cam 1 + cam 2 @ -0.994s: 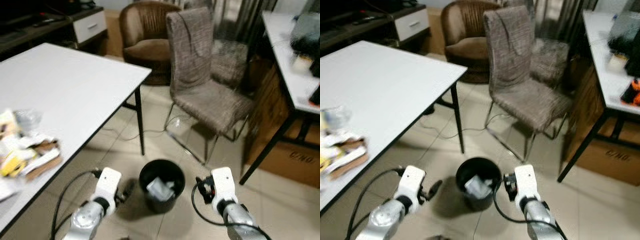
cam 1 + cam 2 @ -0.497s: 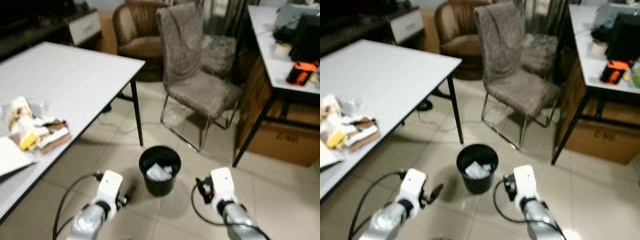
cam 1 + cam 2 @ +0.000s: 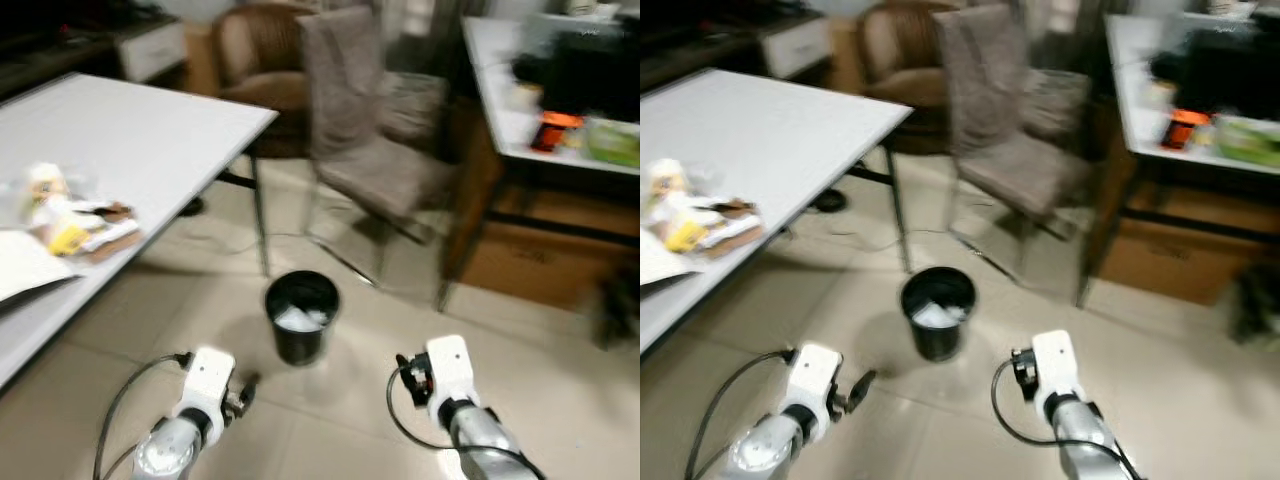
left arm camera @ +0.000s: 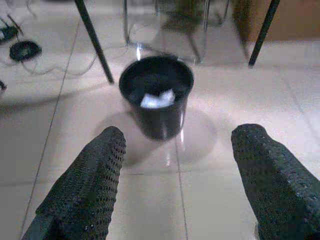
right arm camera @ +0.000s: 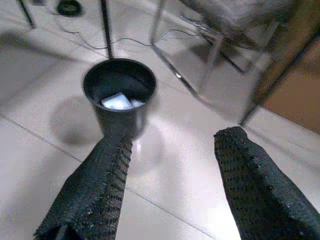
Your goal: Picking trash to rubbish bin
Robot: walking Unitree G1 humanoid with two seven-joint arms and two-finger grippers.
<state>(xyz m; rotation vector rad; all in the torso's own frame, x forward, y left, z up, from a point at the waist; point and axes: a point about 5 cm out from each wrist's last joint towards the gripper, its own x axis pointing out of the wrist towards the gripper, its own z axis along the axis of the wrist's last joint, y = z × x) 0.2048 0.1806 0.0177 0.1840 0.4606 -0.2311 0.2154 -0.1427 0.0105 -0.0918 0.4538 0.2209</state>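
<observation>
Black pincers low over the tiled floor (image 3: 560, 350): left pincer (image 4: 175, 165) with fingers spread wide and empty, right pincer (image 5: 172, 165) likewise agape, holding nothing. Just ahead between them stands the black rubbish bin (image 3: 302, 316), upright, white crumpled trash (image 4: 157, 98) lying inside. Off to the left, the white worktop (image 3: 150, 130) carries a heap of wrappers (image 3: 72, 217). Beyond the bin, a grey chair (image 3: 365, 120).
</observation>
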